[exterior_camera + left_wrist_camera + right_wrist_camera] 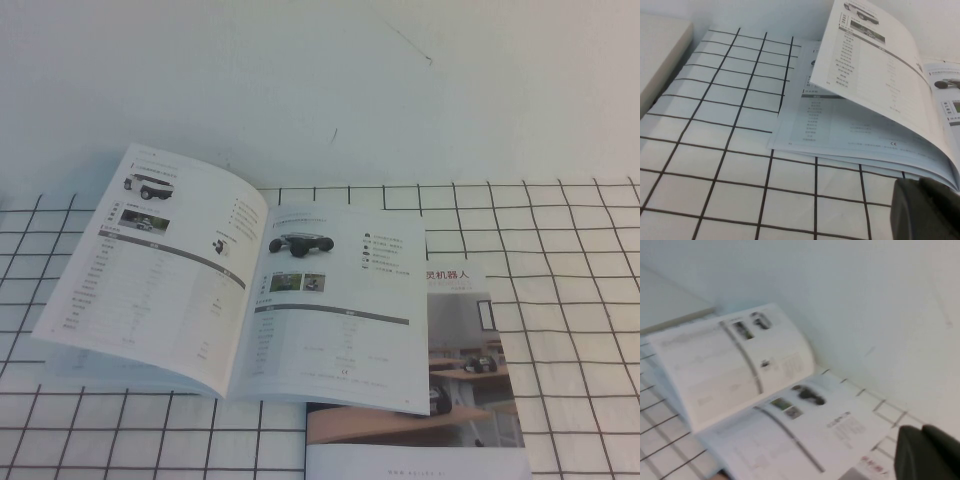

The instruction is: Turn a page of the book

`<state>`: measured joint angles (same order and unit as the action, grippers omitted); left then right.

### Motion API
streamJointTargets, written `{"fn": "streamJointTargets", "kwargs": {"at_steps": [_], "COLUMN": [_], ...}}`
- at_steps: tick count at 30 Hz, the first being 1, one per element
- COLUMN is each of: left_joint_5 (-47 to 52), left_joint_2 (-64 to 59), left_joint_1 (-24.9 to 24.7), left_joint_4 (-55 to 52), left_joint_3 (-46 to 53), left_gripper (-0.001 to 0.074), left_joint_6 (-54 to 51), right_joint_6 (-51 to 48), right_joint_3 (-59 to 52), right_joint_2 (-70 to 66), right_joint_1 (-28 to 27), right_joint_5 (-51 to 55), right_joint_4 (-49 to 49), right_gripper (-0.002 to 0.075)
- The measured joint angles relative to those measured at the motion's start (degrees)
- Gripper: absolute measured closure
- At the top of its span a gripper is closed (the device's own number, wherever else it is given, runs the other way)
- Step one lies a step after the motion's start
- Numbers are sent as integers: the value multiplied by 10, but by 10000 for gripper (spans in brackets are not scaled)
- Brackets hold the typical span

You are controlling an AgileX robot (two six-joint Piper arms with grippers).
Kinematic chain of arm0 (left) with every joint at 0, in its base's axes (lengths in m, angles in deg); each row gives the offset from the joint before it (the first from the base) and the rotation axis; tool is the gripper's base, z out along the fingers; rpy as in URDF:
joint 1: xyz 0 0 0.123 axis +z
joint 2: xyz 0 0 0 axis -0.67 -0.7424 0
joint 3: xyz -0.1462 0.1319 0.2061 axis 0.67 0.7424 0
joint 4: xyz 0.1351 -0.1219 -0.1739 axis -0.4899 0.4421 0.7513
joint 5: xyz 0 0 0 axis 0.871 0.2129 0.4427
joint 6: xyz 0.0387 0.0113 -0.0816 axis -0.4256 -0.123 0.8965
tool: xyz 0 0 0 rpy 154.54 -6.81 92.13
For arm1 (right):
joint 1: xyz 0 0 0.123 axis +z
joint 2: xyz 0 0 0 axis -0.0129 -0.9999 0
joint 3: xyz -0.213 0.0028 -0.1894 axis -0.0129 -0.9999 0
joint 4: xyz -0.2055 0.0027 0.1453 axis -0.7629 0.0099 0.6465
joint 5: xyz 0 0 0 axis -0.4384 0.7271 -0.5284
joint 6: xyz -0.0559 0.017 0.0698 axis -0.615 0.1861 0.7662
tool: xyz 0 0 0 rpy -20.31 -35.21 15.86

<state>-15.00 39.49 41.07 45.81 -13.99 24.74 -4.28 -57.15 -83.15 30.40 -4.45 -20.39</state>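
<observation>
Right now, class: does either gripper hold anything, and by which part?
Nothing is held. The right gripper is shut on nothing, away from the book; the left gripper sits beside it, touching nothing.

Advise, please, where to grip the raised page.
Pinch the page at its free outer edge from the robot's left: it arches clear of sheets beneath. Left gripper sits by the book's near edge; right gripper, shut, beyond its right side.

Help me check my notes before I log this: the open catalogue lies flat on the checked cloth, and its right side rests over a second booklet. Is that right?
Not quite. The open catalogue is not lying flat: its left page arches up clear of the sheets beneath, as the left wrist view shows. The rest holds: it sits on the checked cloth with its right side over the second booklet.
</observation>
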Motion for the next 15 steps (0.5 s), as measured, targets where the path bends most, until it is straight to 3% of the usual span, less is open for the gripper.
{"fn": "streamJointTargets", "kwargs": {"at_steps": [9,15], "left_joint_5": [0,0], "left_joint_2": [0,0], "left_joint_1": [0,0], "left_joint_4": [0,0], "left_joint_3": [0,0], "left_gripper": [738,738], "left_joint_6": [0,0], "right_joint_6": [-6,-27], "right_joint_3": [-4,-22], "right_joint_2": [144,199], "right_joint_1": [-213,-298], "right_joint_5": [0,-1], "right_joint_4": [-2,-8], "right_gripper": [725,725]}}
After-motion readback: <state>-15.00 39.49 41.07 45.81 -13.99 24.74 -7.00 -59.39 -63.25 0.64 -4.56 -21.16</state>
